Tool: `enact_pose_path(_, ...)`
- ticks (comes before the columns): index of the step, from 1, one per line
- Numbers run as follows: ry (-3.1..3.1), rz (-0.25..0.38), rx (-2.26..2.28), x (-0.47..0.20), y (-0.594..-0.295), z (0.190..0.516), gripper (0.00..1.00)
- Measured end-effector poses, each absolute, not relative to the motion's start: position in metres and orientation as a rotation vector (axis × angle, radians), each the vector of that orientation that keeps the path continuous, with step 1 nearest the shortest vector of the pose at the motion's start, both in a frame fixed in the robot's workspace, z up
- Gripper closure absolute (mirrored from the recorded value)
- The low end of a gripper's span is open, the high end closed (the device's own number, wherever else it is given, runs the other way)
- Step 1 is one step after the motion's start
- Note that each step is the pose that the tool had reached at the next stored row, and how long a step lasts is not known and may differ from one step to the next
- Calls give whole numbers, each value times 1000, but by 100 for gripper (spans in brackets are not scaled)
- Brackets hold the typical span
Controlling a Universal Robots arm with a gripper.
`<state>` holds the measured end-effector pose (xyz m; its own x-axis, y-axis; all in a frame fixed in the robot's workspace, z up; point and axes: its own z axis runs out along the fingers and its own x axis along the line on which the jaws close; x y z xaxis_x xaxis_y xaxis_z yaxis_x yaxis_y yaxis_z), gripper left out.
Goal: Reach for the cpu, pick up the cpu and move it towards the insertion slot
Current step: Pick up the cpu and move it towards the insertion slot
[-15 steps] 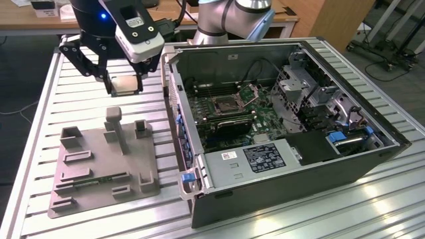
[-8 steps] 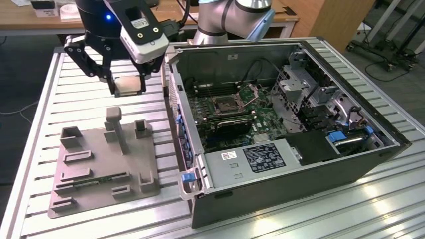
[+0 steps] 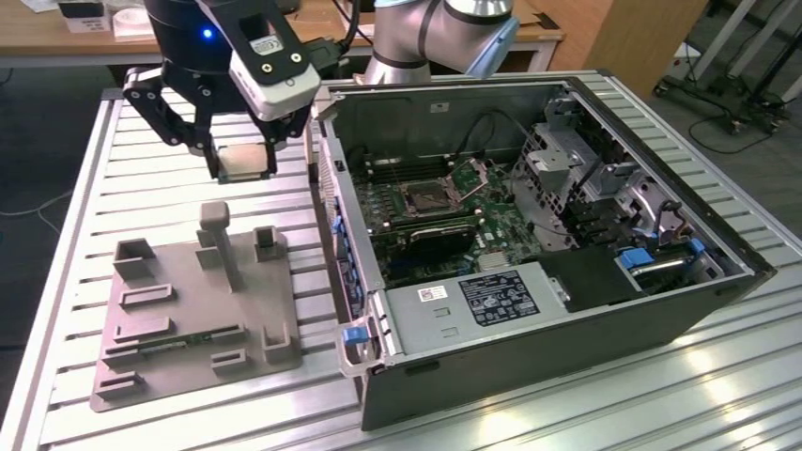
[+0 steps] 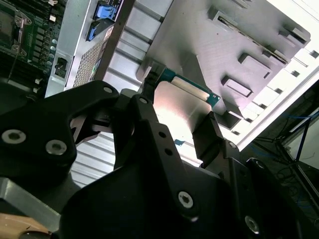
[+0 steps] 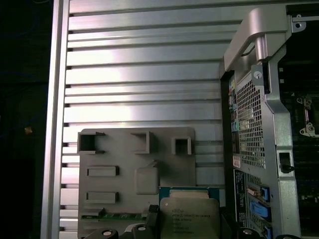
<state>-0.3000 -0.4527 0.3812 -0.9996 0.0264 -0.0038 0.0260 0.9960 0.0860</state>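
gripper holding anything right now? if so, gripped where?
Yes: the gripper holds the small square silver-topped cpu, clamped by two opposite edges between its fingers, lifted above the grey plastic fixture beside the open computer case.

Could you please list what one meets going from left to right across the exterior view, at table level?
Grey fixture → hand shut on the cpu, raised above the table → open computer case, with the insertion slot inside it on the motherboard.
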Motion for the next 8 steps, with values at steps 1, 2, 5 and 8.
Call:
enact_pose_path(1,3134,135,42,-299,-453,381,45)
enact_pose_path(2,3134,135,43,-299,-452,381,45)
enact_pose_path(5,3134,135,43,-295,-452,381,45)
enact_pose_path(8,3133,135,43,-293,-452,380,45)
